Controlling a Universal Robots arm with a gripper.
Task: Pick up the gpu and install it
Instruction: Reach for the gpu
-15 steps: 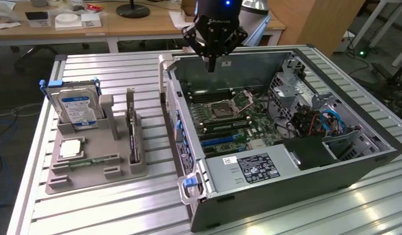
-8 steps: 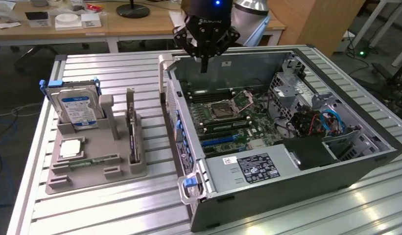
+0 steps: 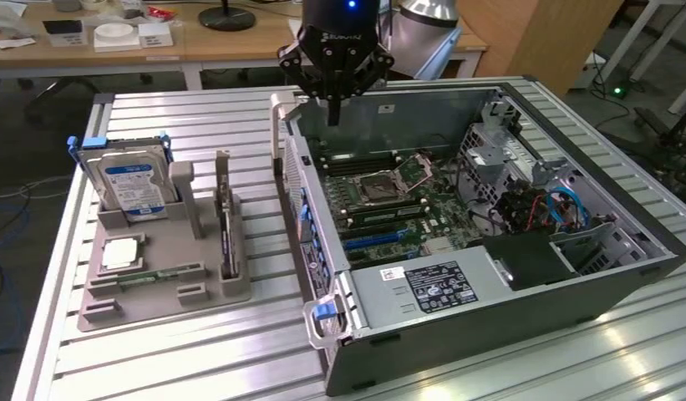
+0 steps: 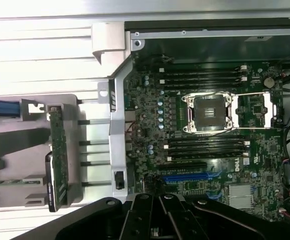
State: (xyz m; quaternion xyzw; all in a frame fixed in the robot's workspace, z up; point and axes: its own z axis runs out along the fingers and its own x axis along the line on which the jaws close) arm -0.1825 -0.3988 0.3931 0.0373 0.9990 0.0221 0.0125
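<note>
- Slatted metal table point(image 3: 153, 359) carries an open computer case point(image 3: 488, 317) lying on its side, interior facing up.
- Nearest end of the case: power supply with a white-and-black label point(image 3: 432, 284). A blue latch handle point(image 3: 323, 313) sits at the near corner.
- Motherboard point(image 3: 388, 200) is exposed. The CPU socket point(image 4: 208, 114) is open, with dark memory slots on both sides of it. The blue expansion slot point(image 4: 184, 177) has no card in it.
- Grey holder point(image 3: 165, 296) sits just beside the case, on the exterior view's left.
- The gpu point(image 3: 223, 225) stands on edge in the holder's slot nearest the case, not picked up. In the wrist view its green board point(image 4: 59, 155) shows edge-on with a black part along one face.
- Also in the holder: memory stick point(image 3: 159, 274) standing on its long edge, a processor chip point(image 3: 119, 252), and further back a hard drive point(image 3: 131, 185) upright with a blue-white label.
- Gripper point(image 3: 333, 117) hangs above the far end of the case, well apart from the gpu. Its fingers are drawn together to a narrow point, with nothing between them.
- Beyond the table: a wooden desk point(image 3: 119, 50) with small items.
</note>
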